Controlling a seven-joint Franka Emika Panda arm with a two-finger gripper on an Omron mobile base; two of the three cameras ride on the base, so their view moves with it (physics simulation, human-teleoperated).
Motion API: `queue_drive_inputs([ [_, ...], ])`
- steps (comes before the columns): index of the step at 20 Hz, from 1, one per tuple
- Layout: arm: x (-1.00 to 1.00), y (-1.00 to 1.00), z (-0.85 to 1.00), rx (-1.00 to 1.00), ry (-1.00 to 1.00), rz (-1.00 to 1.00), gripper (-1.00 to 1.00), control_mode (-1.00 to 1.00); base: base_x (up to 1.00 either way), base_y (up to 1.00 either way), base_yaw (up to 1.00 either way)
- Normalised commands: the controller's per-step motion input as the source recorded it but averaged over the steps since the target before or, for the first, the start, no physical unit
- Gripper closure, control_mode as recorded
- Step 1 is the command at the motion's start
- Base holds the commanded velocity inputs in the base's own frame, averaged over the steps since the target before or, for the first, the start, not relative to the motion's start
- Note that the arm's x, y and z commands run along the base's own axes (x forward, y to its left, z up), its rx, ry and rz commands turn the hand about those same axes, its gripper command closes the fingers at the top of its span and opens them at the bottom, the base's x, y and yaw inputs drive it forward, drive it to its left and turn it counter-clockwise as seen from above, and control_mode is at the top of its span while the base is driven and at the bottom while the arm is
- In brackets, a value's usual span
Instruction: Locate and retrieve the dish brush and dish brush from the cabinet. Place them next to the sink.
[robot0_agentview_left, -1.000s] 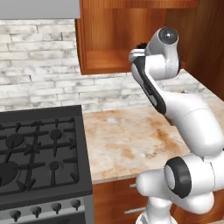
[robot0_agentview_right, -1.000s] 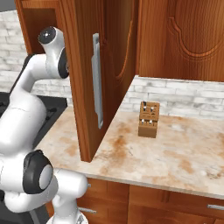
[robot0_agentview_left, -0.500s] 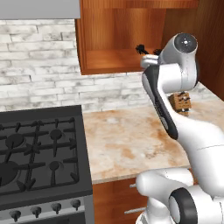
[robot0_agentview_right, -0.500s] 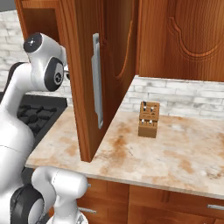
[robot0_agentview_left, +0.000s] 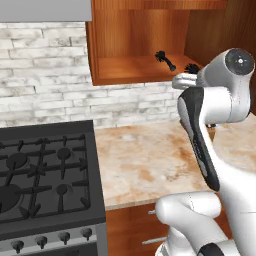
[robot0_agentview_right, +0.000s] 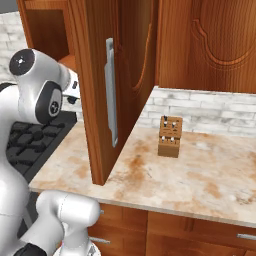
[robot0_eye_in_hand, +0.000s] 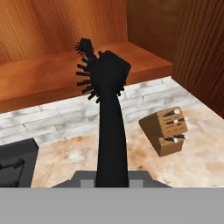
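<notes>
The reddish-brown wall cabinet (robot0_agentview_left: 140, 45) stands open, its door (robot0_agentview_right: 117, 90) swung out to the right. One black dish brush (robot0_agentview_left: 163, 58) lies on the cabinet's wooden shelf (robot0_eye_in_hand: 52, 72). My gripper (robot0_eye_in_hand: 112, 175) is shut on the second dish brush (robot0_eye_in_hand: 109, 113). Its thin handle rises up the middle of the hand view to the bristly head. From the left base view the gripper (robot0_agentview_left: 186, 76) hangs just in front of the shelf's right end, with the held brush's head (robot0_agentview_left: 191, 68) sticking up from it. The sink is out of view.
A black gas stove (robot0_agentview_left: 45, 175) lies to the left of the speckled stone counter (robot0_agentview_left: 145, 165). A wooden knife block (robot0_agentview_right: 170, 136) stands on the counter by the brick wall, right of the open door. My own arm (robot0_agentview_left: 200, 135) crosses in front of the counter.
My hand has swung to the right and slightly down, away from the shelf's middle to its right end. The other brush has stayed on the shelf.
</notes>
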Motion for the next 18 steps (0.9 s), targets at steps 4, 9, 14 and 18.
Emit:
queue_drive_inputs([
  [4, -0.89, 0.00, -0.08, 0.00, 0.01, 0.14, 1.00, -1.00, 0.00, 0.00, 0.00],
  [9, -0.55, 0.27, -0.18, 0.01, 0.03, 0.24, 1.00, -1.00, 0.00, 0.00, 0.00],
  [14, -0.63, 0.03, -0.05, 0.00, -0.04, 0.11, 1.00, -1.00, 0.00, 0.00, 0.00],
  [18, -0.66, 0.00, 0.01, -0.03, -0.11, -0.07, 1.00, -1.00, 0.00, 0.00, 0.00],
])
